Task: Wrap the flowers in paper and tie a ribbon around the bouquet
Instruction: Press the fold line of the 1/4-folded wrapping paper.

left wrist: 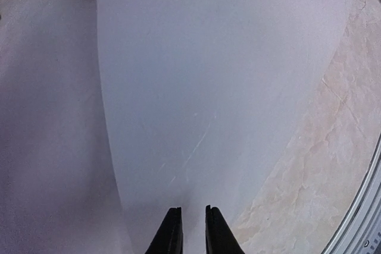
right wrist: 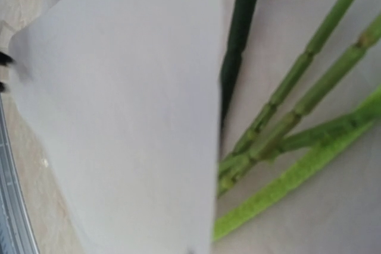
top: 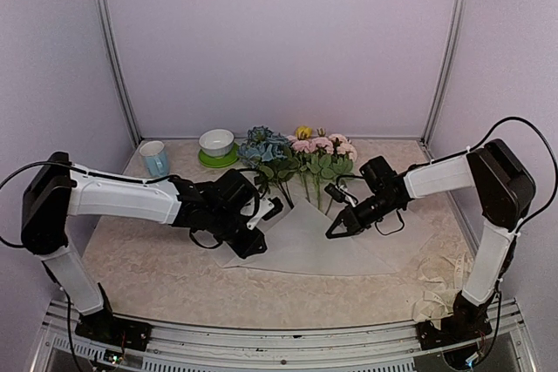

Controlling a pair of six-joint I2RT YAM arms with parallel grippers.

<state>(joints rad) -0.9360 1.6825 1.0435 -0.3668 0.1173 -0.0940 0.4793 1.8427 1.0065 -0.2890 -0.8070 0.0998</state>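
While both arms reach in over the beige, marble-patterned counter (top: 157, 259), the paper (top: 305, 246) lies spread at its middle. It is a wide, thin white sheet, smooth and matte, with one flap folded over into a long pointed wedge. The flowers (top: 301, 152) lie at the sheet's far edge, blue hydrangea heads on the left and pink and yellow blooms on the right, amid dark green leaves. Their thin, jointed green stalks (right wrist: 297, 105) run down onto the paper, partly hidden by the raised flap in the right wrist view.

The left gripper (left wrist: 189, 230) sits low over the fold, its black fingers (left wrist: 171, 233) a narrow slit apart with white sheet showing between them; whether they pinch it cannot be told. The right gripper (top: 336, 228) is closed, tip down on the paper near the stalk ends, and a grip on the sheet cannot be confirmed.

The ribbon (top: 436, 289), a crumpled cream band, lies loose by the right arm's base, well apart from the paper. A white bowl (top: 216, 140) on a green plate (top: 209, 161) and a pale blue cup (top: 155, 158) stand at the back left.
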